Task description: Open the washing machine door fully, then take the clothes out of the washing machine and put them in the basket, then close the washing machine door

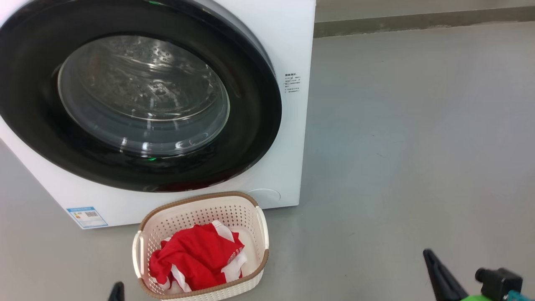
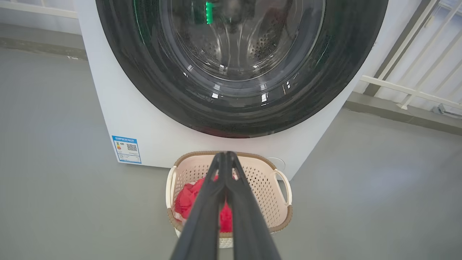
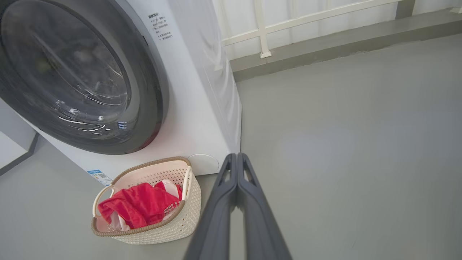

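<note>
Door (image 1: 250, 104) shut on washer (image 1: 288, 50). Red-white clothes (image 1: 192, 255) heaped in basket (image 1: 196, 198) on floor (image 1: 418, 146), just before washer. Left end effector (image 2: 225, 155) clenched, empty; right end effector (image 3: 236, 157) clenched, empty.

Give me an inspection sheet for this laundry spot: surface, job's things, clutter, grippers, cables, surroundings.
Surface: smooth grey floor.
Job's things: washing machine door shut against the washing machine, and no garment shows through its glass. The red and white clothes are heaped in the basket, which stands on the floor in front of the machine.
Clutter: nothing seen.
Grippers: left gripper shut, holding nothing, pointing toward the basket. Right gripper shut, holding nothing, over the floor beside the basket.
Cables: nothing seen.
Surroundings: white railing and a low kerb behind the floor; blue sticker low on the machine's front.
</note>
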`<state>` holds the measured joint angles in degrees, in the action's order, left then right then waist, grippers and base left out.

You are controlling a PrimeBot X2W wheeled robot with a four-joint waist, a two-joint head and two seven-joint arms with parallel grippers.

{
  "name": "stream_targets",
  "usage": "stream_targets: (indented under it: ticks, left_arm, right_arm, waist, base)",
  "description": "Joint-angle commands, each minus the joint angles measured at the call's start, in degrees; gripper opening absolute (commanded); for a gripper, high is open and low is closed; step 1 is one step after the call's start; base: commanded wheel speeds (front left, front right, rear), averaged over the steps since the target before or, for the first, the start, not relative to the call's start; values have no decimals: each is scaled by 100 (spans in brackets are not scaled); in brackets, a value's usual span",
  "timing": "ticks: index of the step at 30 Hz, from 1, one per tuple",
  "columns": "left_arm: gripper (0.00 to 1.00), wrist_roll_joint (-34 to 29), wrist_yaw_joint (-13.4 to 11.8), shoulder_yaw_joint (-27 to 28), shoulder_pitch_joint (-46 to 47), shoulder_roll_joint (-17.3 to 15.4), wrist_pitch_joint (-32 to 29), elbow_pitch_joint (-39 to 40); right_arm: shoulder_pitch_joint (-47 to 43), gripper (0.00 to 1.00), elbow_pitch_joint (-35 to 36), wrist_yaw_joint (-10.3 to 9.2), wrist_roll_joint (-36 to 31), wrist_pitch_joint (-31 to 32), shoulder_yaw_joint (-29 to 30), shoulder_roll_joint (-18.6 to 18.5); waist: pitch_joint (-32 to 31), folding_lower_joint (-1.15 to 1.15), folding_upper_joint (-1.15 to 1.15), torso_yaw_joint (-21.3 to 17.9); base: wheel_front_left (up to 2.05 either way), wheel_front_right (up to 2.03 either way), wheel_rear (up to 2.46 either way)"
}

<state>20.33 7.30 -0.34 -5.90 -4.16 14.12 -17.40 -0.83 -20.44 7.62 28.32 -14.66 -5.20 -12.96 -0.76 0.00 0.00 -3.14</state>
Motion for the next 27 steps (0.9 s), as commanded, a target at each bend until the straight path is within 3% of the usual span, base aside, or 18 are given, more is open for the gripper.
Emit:
stream_targets:
  ticks: [1, 7, 11, 27]
  left_arm:
    - [0, 60, 0, 12, 33, -36, -19, 62]
    - [0, 404, 1, 47, 83, -28, -121, 83]
    - [0, 632, 2, 67, 121, -23, -185, 88]
    - [0, 1550, 4, 152, 278, -2, -447, 120]
  right_arm:
    - [41, 0, 60, 0, 54, 17, 8, -33]
    - [65, 0, 97, -1, 365, 116, 62, 15]
    - [86, 0, 112, -1, 569, 181, 96, 47]
    - [177, 0, 183, -3, 1389, 448, 242, 176]
  waist:
    - [1, 0, 0, 1]
    - [-9, 13, 0, 17]
    - [4, 1, 0, 27]
    - [20, 0, 0, 68]
  base:
    - [0, 0, 0]
    - [0, 0, 0]
    - [0, 0, 0]
    - [0, 0, 0]
